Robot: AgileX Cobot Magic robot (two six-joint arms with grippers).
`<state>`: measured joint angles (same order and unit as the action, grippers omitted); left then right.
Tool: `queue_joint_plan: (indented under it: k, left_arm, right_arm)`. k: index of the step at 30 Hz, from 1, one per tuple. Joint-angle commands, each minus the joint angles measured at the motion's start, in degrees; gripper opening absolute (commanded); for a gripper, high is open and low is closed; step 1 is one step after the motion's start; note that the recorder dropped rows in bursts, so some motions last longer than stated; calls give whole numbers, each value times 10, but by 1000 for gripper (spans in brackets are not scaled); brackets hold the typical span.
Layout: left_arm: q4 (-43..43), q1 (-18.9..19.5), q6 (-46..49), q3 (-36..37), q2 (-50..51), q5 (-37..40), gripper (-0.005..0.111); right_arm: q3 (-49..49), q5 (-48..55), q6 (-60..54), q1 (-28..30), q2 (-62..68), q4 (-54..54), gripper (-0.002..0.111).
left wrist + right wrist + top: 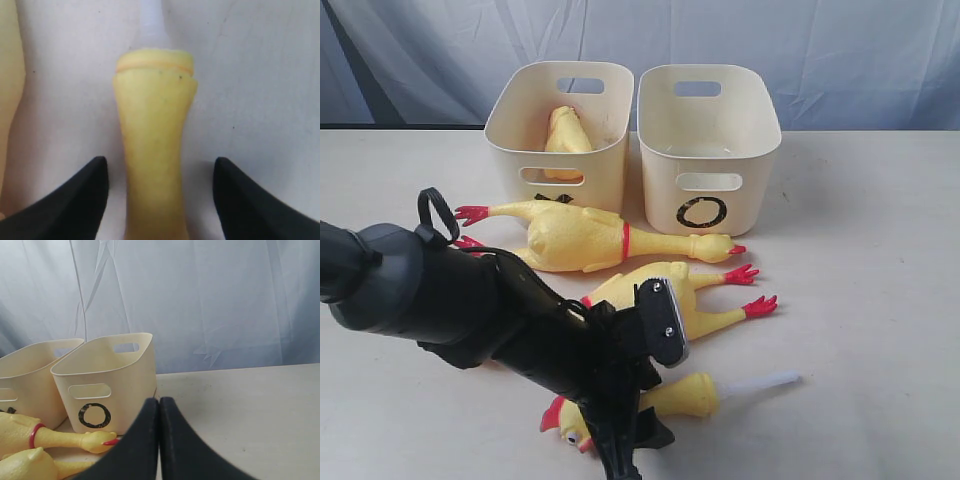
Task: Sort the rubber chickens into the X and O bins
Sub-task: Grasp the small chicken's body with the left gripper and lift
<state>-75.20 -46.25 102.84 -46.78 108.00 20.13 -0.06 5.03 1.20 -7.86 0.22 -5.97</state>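
In the X bin [510, 125] we see one chicken [566, 135]; the O bin [660, 170] looks empty. Three more lie unsorted on the bench [880, 300]: a large chicken [575, 240], a second chicken [705, 300] and the tube-tailed chicken [152, 150]. Our left pincer [160, 162] straddles that last one, jaws wide, gripping nothing. The right pincer [160, 401] is closed and empty. We judge the task roughly a quarter done.

Yellow red-footed rubber chickens [582, 242], cream bins [708, 150], black O [701, 212]
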Motion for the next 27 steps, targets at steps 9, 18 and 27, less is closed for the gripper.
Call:
queue_joint_plan:
  k: [9,18,27]
  left_arm:
    - [-3,-2,-2,-1,7,-3,20]
    - [-3,-2,-5,-1,1,81,0]
    - [16,-2,-137,-1,-67,134,0]
  right_arm:
    - [1,-5,-1,-2,-2,-1,-1]
    - [1,-5,-1,-2,-2,-9,-1]
    - [1,-5,-1,-2,-2,-23,-1]
